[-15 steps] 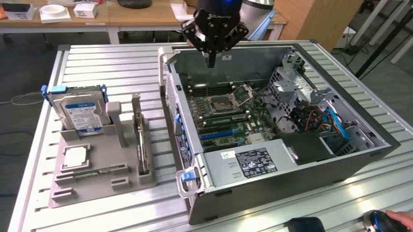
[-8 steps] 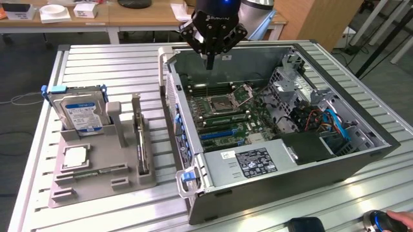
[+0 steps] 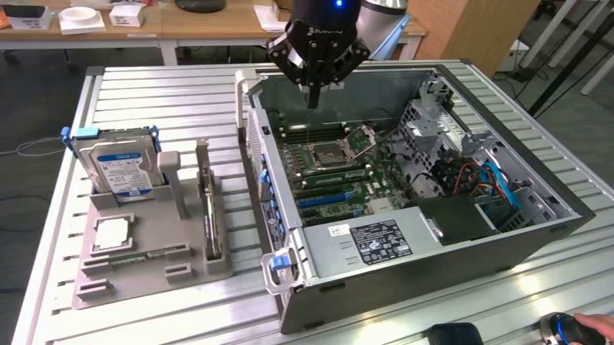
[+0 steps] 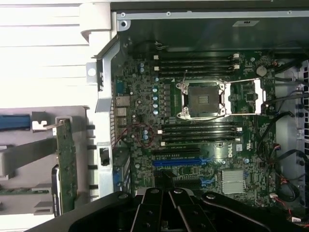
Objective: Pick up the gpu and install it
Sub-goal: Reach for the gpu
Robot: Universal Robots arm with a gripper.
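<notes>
The gpu point(image 3: 209, 208) stands on edge in a slot of the grey holder point(image 3: 144, 277), to the exterior view's left of the open computer case point(image 3: 422, 237). In the wrist view the gpu point(image 4: 66, 159) appears as a thin green-edged card beside the case wall. My gripper point(image 3: 312, 100) hangs above the far part of the motherboard point(image 3: 336, 169), well away from the gpu. Its fingers are shut to a point with nothing between them. The wrist view looks down past the gripper point(image 4: 169, 212) onto the board's blue expansion slots point(image 4: 176, 162).
The holder also carries a hard drive point(image 3: 115, 169) with a blue-white label, a CPU point(image 3: 111, 233) and a memory stick point(image 3: 144, 255). Cables and drive bays point(image 3: 479, 180) fill the case's right side. A person's hand point(image 3: 587, 329) rests at the table's near right corner.
</notes>
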